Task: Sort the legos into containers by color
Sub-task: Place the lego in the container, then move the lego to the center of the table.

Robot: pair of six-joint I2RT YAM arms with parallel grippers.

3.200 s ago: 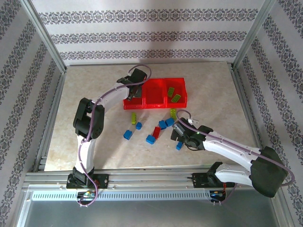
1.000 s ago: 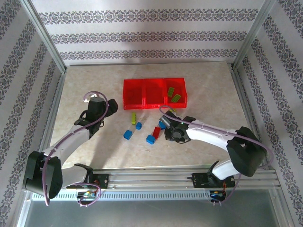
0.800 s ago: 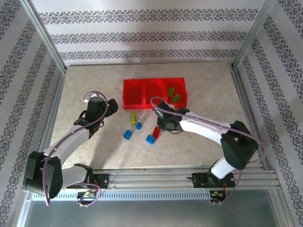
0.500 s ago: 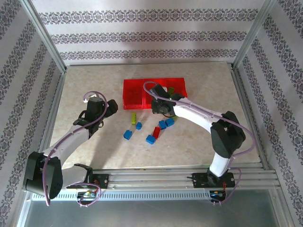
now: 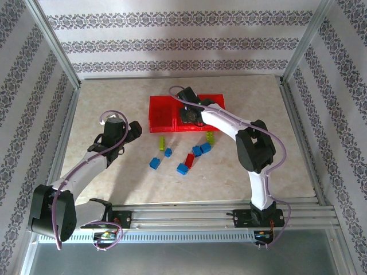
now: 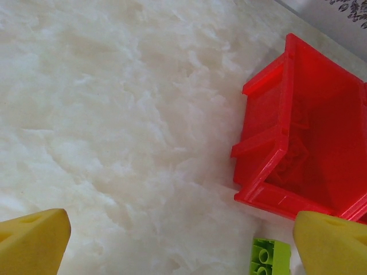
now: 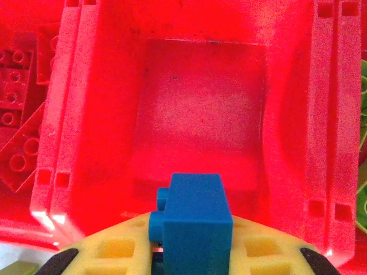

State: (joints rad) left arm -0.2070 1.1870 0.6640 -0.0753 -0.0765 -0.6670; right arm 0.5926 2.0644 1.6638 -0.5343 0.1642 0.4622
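Marbled bench (image 5: 285, 144) carries your containers (image 5: 163, 114). Your right pincer (image 7: 192, 258) pinches a blue lego (image 7: 195, 220) above them; your left pincer (image 6: 183, 246) gapes.

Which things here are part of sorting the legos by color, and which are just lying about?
Part of the job: blue brick in the right end effector; loose bricks, red, blue and green, on the table; red containers.
Just there: patterned walls; metal frame rails.
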